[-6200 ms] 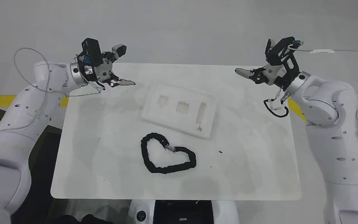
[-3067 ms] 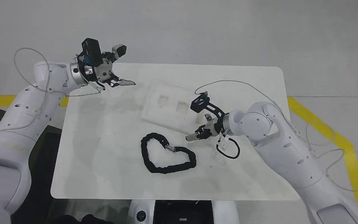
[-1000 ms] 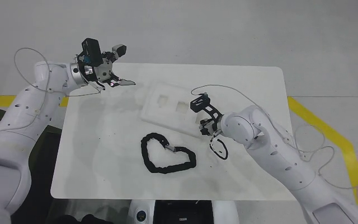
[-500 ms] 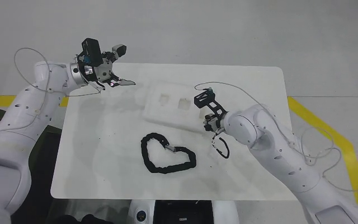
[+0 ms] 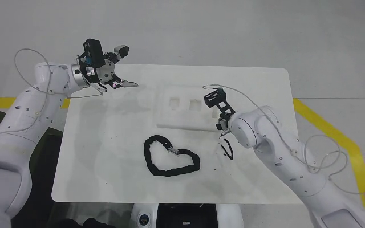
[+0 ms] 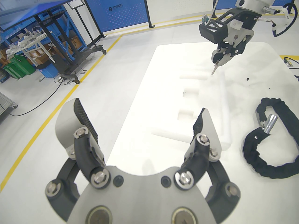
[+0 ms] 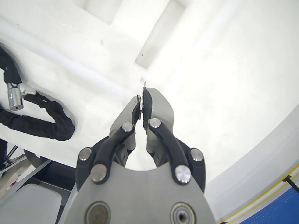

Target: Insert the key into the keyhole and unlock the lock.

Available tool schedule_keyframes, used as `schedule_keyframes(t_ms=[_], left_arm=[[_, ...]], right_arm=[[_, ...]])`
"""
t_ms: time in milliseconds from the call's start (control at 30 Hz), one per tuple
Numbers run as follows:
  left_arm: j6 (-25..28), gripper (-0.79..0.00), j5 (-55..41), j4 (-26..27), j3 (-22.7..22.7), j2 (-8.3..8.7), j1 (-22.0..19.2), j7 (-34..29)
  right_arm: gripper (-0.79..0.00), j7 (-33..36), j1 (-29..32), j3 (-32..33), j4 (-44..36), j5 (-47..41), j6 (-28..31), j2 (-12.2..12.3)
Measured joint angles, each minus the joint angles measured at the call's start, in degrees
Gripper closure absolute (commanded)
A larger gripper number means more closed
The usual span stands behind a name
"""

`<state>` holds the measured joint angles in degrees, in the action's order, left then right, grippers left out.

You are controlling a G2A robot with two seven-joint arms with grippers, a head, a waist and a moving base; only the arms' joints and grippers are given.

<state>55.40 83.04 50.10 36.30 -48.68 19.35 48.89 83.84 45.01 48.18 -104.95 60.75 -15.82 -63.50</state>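
A black fabric-covered chain lock (image 5: 170, 157) lies curled on the white table (image 5: 97, 171), and its silver lock cylinder (image 5: 174, 151) sits where the chain's ends join. My right gripper (image 5: 220, 121) hangs over the right end of the white foam tray (image 5: 182, 117), shut on a small metal key (image 6: 214, 69) that points down. The right wrist view shows the key's tip (image 7: 145, 84) sticking out past the pinched right gripper (image 7: 142, 99), with the cylinder (image 7: 14, 99) off to the side. My left gripper (image 5: 126, 68) stands open and empty at the table's far left corner.
The foam tray (image 6: 215, 99) has three cut-out pockets and sits between the two arms, just behind the chain (image 6: 264, 145). A black cable loop (image 5: 227, 149) hangs under the right arm. Bare table lies to the left and front.
The right arm swung in from the far right, closed on the key at the foam tray and lifted slightly rightward. The tray slid right and turned straighter. The left arm stayed still.
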Motion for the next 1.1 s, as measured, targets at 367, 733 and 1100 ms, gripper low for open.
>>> schedule_keyframes(t_ms=[367,733,1100], left_arm=[[0.00,-0.785,0.00,0.00,0.00,0.00,0.00,0.00],[0.00,-0.785,0.00,0.00,0.00,0.00,0.00,0.00],[0.00,-0.785,0.00,0.00,0.00,0.00,0.00,0.00]], right_arm=[[0.000,-6.04,4.25,7.85,-3.50,-12.43,6.54,0.40],[0.000,-15.80,16.43,25.30,-6.86,-26.27,19.07,3.07],[0.000,-22.97,23.59,35.61,-6.68,-38.04,26.73,4.20]])
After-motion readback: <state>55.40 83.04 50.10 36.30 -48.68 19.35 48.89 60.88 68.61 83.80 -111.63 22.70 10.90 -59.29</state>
